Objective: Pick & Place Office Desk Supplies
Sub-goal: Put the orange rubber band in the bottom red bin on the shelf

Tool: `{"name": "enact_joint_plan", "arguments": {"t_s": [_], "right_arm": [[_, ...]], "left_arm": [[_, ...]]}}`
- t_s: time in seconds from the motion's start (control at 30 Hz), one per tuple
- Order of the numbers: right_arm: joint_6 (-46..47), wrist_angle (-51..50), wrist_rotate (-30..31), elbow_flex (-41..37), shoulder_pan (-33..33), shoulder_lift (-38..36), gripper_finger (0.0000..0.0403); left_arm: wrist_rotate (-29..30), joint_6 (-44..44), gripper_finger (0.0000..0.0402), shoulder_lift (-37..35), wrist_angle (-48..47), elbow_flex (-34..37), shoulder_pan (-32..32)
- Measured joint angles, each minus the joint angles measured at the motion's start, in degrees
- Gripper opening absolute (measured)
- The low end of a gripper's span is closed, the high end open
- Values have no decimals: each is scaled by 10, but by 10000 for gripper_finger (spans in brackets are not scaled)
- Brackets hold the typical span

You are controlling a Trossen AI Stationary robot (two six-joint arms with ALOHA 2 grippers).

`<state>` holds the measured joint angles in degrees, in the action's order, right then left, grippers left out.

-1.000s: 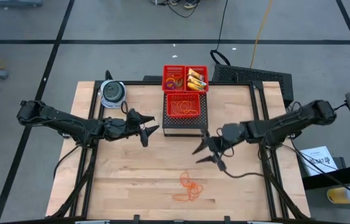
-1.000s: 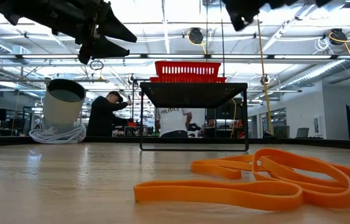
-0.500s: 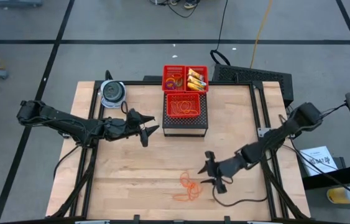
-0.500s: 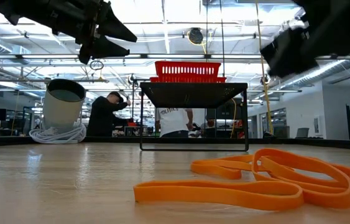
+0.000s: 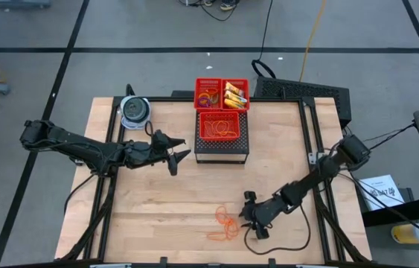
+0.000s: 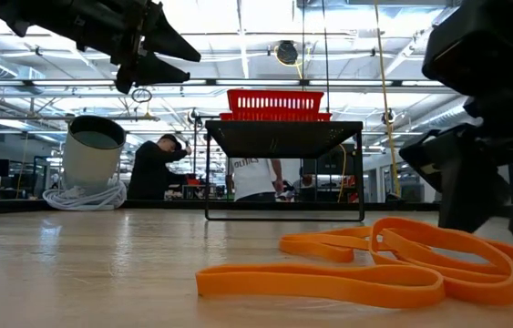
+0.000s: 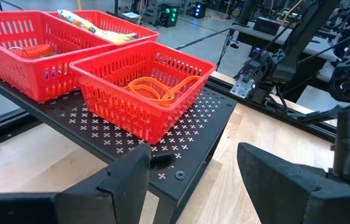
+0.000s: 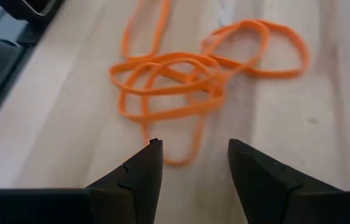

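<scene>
A tangle of orange rubber bands lies flat on the wooden table near its front edge. My right gripper is low over the table just right of the tangle, slanting down, fingers open. One loop of the tangle reaches into the gap between the fingers; I see no touch. My left gripper hangs open in the air left of the black stand, with nothing in it.
A black perforated stand at the table's far middle carries red mesh baskets: one with rubber bands, two behind it with rings and yellow packets. A round blue-grey container stands at the far left.
My right gripper has come down from beside the stand toward the table's near edge, to the rubber bands, tipping downward and rolling as it went. The rubber bands have not moved.
</scene>
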<state>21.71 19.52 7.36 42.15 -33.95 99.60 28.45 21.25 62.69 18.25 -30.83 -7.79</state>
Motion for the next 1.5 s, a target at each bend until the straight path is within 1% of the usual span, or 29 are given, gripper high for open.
{"name": "enact_joint_plan", "arguments": {"t_s": [0.1, 0.27, 0.37, 0.47, 0.67, 0.73, 0.9, 0.97, 1.13, 1.33, 1.5], "right_arm": [[2, 31, 0, 0, -7, 16, 171], [19, 43, 4, 2, -1, 39, 169], [17, 40, 7, 2, 9, 50, 156], [7, 26, 19, 2, 13, 51, 125], [-33, -5, 34, 2, 16, 51, 26], [-49, -7, 36, 2, 16, 50, 7], [-81, -24, 59, 1, 16, 23, 4], [-102, -35, 67, -2, 17, 0, 2], [-141, -59, 121, -1, 18, -77, 2], [-210, -60, 123, -2, 10, -149, 1], [-240, -58, 123, -2, 9, -181, 1]], "left_arm": [[0, 0, 250, 0, 0, 0, 0], [0, 0, 251, 0, 0, 0, 0], [0, 0, 251, 0, 0, 0, 0], [0, 0, 251, 0, 0, 0, 0], [0, 0, 251, 0, 0, 0, 0], [0, 0, 251, 0, 0, 0, 0], [0, 0, 251, 0, 0, 0, 0], [0, 0, 251, 0, 0, 0, 0], [0, 0, 251, 0, 0, 0, 0], [0, 0, 251, 0, 0, 0, 0], [0, 0, 251, 0, 0, 0, 0]]}}
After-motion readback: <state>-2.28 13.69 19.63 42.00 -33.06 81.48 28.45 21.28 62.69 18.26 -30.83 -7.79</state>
